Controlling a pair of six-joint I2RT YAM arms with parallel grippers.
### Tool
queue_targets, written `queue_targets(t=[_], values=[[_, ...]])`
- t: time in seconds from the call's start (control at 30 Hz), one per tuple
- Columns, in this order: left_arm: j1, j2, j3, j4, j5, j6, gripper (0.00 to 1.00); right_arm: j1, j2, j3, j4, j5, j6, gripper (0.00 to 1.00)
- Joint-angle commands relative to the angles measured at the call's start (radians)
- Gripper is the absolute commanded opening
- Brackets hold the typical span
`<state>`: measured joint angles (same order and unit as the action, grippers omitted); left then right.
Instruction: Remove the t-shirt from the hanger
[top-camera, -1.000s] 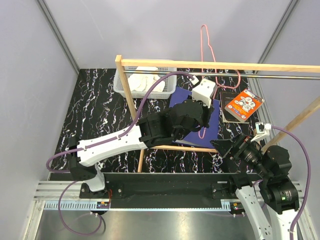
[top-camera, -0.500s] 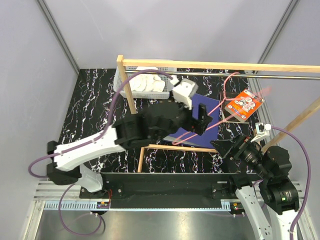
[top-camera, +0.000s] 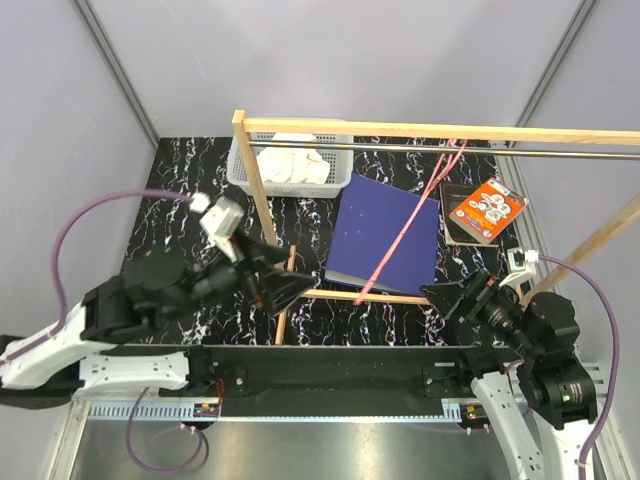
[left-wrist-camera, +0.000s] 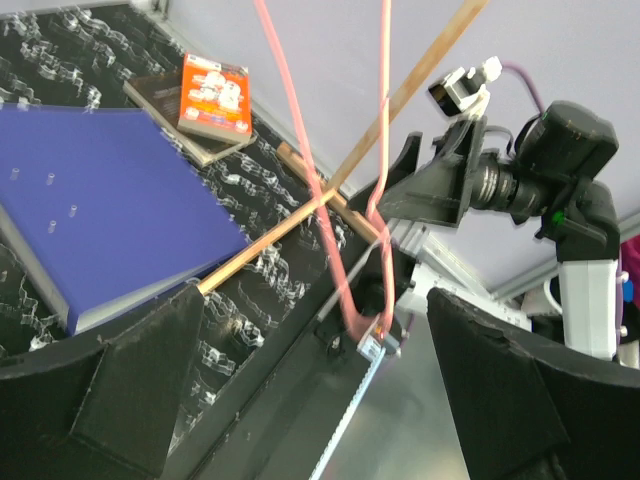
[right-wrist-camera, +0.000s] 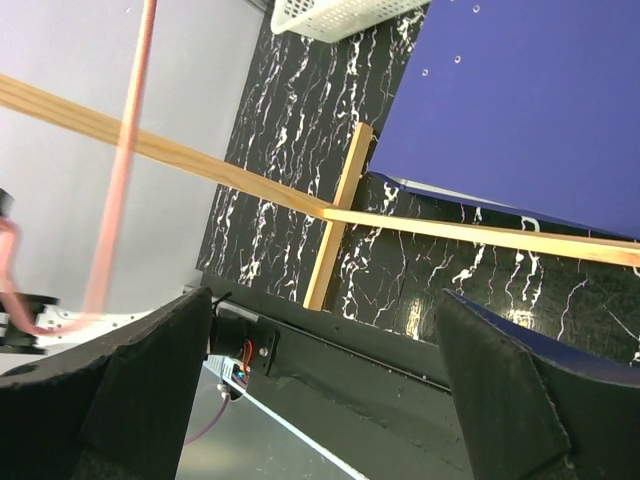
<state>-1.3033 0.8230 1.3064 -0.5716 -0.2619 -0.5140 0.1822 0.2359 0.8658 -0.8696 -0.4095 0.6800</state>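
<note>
Pale lilac walls close in a black, white-veined counter (top-camera: 190, 200), which fills the middle of the overhead view. A wooden rack (top-camera: 400, 130) stands on it, with a metal rail (top-camera: 560, 152) running just under its top bar across the upper right of the frame.

Below the rail lies a flat dark-blue sheet (top-camera: 385, 235), centre frame. A white basket (top-camera: 240, 170) sits at upper centre, behind the rack's left post. In it is a bundle of white cloth, which I take to be the t-shirt (top-camera: 292, 165). It is well apart from the hanger and touched by neither arm. An orange booklet (top-camera: 487, 208) rests on a dark book at right.

The hanger (top-camera: 398, 235), thin and pink, slants from the rail down toward the lower centre with nothing on it. It looks smeared in both wrist views, as if swinging.

The left end effector (top-camera: 283, 288) is at lower left, near the rack's front post. Its jaws are spread wide and hold nothing. In its own camera the hanger's loop shows between the fingers, but farther off and untouched. The right end effector (top-camera: 443, 296), at lower right, is also wide open and empty.

Judging by the bare hanger and the cloth in the basket, the removal itself looks finished, and the step in hand is letting go and clearing away. The next move seems to call only for keeping both arms clear of the hanger while it settles on the rail.
</note>
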Motion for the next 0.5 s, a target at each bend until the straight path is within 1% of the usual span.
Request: queue_targets(t=[0.0, 0.03, 0.1, 0.13, 0.17, 0.2, 0.23, 0.27, 0.3, 0.33, 0.37, 0.4, 0.47], values=[[0.004, -0.218, -0.217, -0.001, -0.051, -0.127, 0.98, 0.003, 0.008, -0.051, 0.05, -0.041, 0.032, 1.0], [0.004, -0.302, -0.316, 0.006, -0.053, -0.144, 0.98, 0.003, 0.011, -0.086, 0.096, -0.058, 0.047, 1.0], [0.004, -0.39, -0.421, 0.039, -0.048, -0.193, 0.98, 0.005, 0.01, -0.154, 0.153, -0.115, 0.056, 1.0], [0.004, -0.48, -0.521, 0.059, -0.039, -0.202, 0.99, 0.003, 0.009, -0.181, 0.222, -0.136, 0.068, 1.0], [0.004, -0.528, -0.579, 0.091, -0.025, -0.228, 0.99, 0.003, -0.001, -0.213, 0.266, -0.181, 0.079, 1.0], [0.004, -0.574, -0.629, 0.108, -0.022, -0.244, 0.99, 0.003, -0.007, -0.284, 0.315, -0.204, 0.095, 1.0], [0.004, -0.673, -0.739, 0.13, -0.019, -0.257, 0.99, 0.003, -0.013, -0.324, 0.431, -0.227, 0.14, 1.0], [0.003, -0.724, -0.793, 0.18, -0.014, -0.288, 0.99, 0.003, -0.024, -0.365, 0.496, -0.267, 0.173, 1.0], [0.004, -0.781, -0.844, 0.209, -0.01, -0.297, 0.99, 0.003, -0.03, -0.446, 0.567, -0.284, 0.246, 1.0], [0.003, -0.903, -0.901, 0.234, -0.01, -0.311, 0.99, 0.003, -0.033, -0.488, 0.715, -0.302, 0.28, 1.0], [0.002, -0.961, -0.988, 0.266, -0.011, -0.334, 0.99, 0.005, -0.041, -0.529, 0.784, -0.316, 0.311, 1.0], [0.004, -0.961, -0.999, 0.257, -0.013, -0.348, 0.99, 0.002, -0.046, -0.607, 0.911, -0.316, 0.363, 1.0], [0.004, -0.895, -1.022, 0.292, 0.015, -0.343, 0.99, 0.003, -0.049, -0.677, 1.0, -0.305, 0.398, 1.0]])
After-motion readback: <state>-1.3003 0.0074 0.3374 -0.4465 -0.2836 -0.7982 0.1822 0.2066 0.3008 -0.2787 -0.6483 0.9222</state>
